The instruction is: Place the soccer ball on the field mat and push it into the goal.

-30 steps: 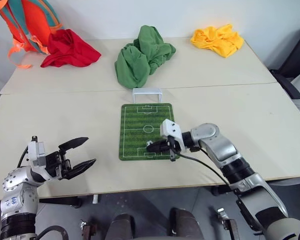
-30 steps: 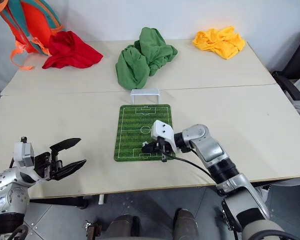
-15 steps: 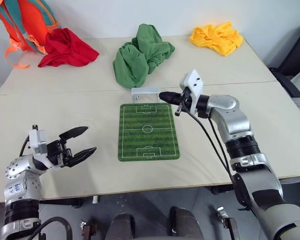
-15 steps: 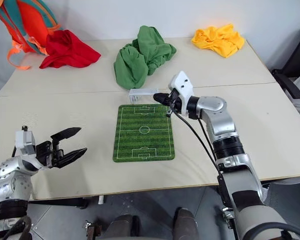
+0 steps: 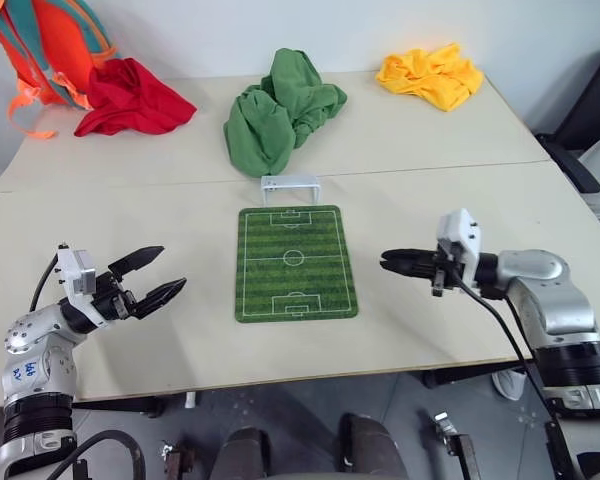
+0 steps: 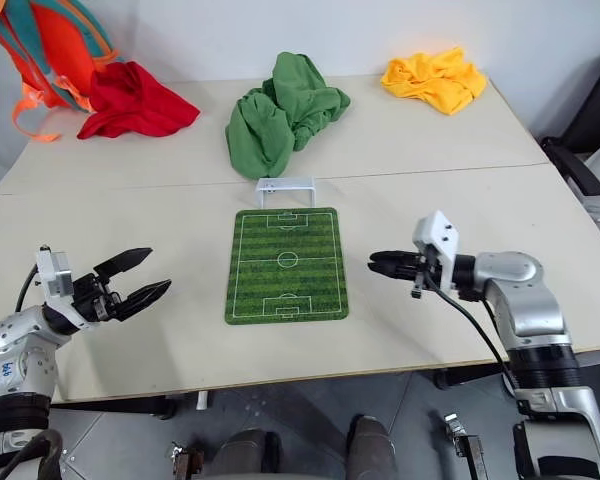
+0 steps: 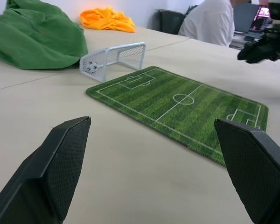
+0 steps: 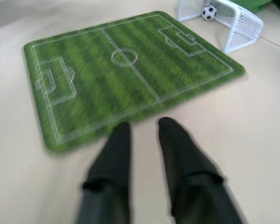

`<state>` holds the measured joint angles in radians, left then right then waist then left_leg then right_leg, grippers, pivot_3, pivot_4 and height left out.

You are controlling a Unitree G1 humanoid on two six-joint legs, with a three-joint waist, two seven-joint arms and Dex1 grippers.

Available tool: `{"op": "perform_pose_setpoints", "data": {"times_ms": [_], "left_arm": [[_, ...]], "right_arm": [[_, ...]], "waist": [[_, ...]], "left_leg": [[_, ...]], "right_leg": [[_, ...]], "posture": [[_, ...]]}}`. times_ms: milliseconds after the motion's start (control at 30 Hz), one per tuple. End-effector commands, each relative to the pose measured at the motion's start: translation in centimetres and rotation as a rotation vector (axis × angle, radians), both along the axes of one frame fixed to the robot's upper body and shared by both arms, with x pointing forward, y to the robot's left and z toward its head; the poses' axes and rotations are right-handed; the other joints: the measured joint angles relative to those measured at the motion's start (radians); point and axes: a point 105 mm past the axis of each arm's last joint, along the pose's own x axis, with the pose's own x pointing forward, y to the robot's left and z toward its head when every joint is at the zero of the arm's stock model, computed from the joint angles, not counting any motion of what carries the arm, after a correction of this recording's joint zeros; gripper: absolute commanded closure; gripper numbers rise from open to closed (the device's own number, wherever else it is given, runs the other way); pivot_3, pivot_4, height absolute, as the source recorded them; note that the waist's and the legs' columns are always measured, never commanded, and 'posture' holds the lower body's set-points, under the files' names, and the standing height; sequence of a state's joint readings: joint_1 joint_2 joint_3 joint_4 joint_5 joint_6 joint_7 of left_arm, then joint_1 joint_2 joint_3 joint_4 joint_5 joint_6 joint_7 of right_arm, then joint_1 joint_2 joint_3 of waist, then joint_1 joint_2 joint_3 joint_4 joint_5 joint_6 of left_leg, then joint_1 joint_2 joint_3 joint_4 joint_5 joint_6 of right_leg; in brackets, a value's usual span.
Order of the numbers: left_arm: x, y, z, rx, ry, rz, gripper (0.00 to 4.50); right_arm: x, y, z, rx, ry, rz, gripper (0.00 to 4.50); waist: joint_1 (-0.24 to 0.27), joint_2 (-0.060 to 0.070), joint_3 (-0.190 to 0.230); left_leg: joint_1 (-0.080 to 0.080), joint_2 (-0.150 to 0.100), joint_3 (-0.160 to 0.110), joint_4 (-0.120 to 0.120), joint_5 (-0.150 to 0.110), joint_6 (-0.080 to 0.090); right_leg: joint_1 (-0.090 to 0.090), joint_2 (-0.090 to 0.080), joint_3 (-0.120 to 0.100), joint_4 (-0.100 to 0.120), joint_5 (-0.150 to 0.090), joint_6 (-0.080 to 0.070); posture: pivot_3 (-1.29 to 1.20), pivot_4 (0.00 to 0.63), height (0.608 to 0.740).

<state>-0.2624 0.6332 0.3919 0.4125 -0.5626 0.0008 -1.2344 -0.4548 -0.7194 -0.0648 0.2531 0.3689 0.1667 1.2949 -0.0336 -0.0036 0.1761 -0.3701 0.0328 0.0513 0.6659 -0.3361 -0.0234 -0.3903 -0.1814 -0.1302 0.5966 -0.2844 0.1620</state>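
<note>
From the left eye view, I had the field mat [image 5: 296, 263] lying flat in the middle of the desk [image 5: 500, 215], with the goal [image 5: 290, 186] standing just off its far edge. My left hand [image 5: 148, 279] hovered over the desk well to the left of the mat, its fingers spread wide and holding nothing. My right hand [image 5: 392, 262] hung just off the mat's right edge, pointing across toward it and empty.

The right eye view gave me the same layout, with a green cloth [image 6: 280, 110] heaped behind the goal, a red one [image 6: 140, 100] and a yellow one [image 6: 435, 80] further back.

In the left wrist view, I could make out the soccer ball [image 7: 88, 69] sitting inside the goal's net, at one end of the frame.

The right wrist view confirmed it: the ball rested inside the goal mouth, beyond the mat's far end. My right hand's fingers [image 8: 113, 161] stood a narrow gap apart, gripping nothing.

I judged the task essentially done, with the ball on from the mat and into the goal. All that seemed left was bringing both arms clear.
</note>
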Motion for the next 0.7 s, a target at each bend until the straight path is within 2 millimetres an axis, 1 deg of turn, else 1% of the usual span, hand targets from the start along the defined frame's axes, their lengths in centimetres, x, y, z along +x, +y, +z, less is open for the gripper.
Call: {"op": "perform_pose_setpoints", "data": {"times_ms": [33,133,200,267,300,367,600,700], "left_arm": [[-0.6,1.2,1.0,0.014,-0.021,0.005,0.00],[-0.7,1.7,1.2,0.025,-0.018,0.007,0.00],[-1.0,2.4,1.4,0.032,-0.016,0.008,0.00],[-1.2,2.6,1.5,0.035,-0.014,0.007,0.00],[-1.3,2.7,1.5,0.039,-0.018,0.003,0.00],[-1.6,2.8,1.4,0.037,-0.020,-0.007,0.00],[-2.3,2.5,0.7,0.012,0.009,-0.028,0.00],[-2.6,2.5,0.5,0.018,0.006,-0.037,0.00]], "right_arm": [[-1.0,-3.1,-0.2,-0.014,-0.017,0.001,2.32],[-1.0,-5.1,-0.7,-0.031,-0.023,-0.038,1.35],[-0.5,-6.5,0.3,0.023,-0.096,-0.110,0.77],[0.0,-7.4,0.7,0.036,-0.139,-0.169,0.13],[0.1,-7.7,0.8,0.035,-0.145,-0.182,0.05],[-0.2,-8.0,0.8,0.038,-0.150,-0.190,0.05],[-2.7,-8.4,-0.2,0.019,-0.088,-0.176,0.05],[-3.2,-8.3,-0.5,0.007,-0.083,-0.190,0.05]], "waist": [[0.004,0.000,0.000],[0.003,0.000,0.000],[0.003,0.000,0.000],[0.004,0.000,0.000],[0.003,0.000,0.000],[0.004,0.000,0.000],[0.009,0.000,0.000],[0.008,0.000,0.000]], "left_leg": [[0.000,0.000,0.000,0.000,0.000,0.000],[0.000,0.000,0.000,0.000,0.000,0.000],[0.000,0.000,0.001,0.000,0.000,0.000],[0.000,0.000,0.001,0.001,0.000,0.000],[0.000,0.000,0.001,0.001,0.000,0.000],[0.000,0.000,0.001,0.001,0.000,0.000],[0.000,0.000,0.000,0.000,0.000,0.000],[0.000,0.000,0.001,0.001,0.000,0.000]], "right_leg": [[0.000,0.000,0.000,0.000,0.000,0.000],[0.000,0.000,0.000,0.000,0.000,0.000],[0.000,0.000,0.001,0.000,0.000,0.000],[0.000,0.000,0.001,0.000,0.000,0.000],[0.000,0.000,0.001,0.000,0.000,0.000],[0.000,0.000,0.001,0.001,0.000,0.000],[0.000,0.000,0.000,0.000,0.000,0.000],[0.000,0.000,0.001,0.001,0.000,0.000]], "posture": [[0.00,0.150,0.740],[0.00,0.150,0.740],[0.00,0.150,0.740],[0.00,0.150,0.740],[0.00,0.150,0.740],[0.00,0.150,0.740],[0.00,0.150,0.740],[0.00,0.150,0.740]]}}
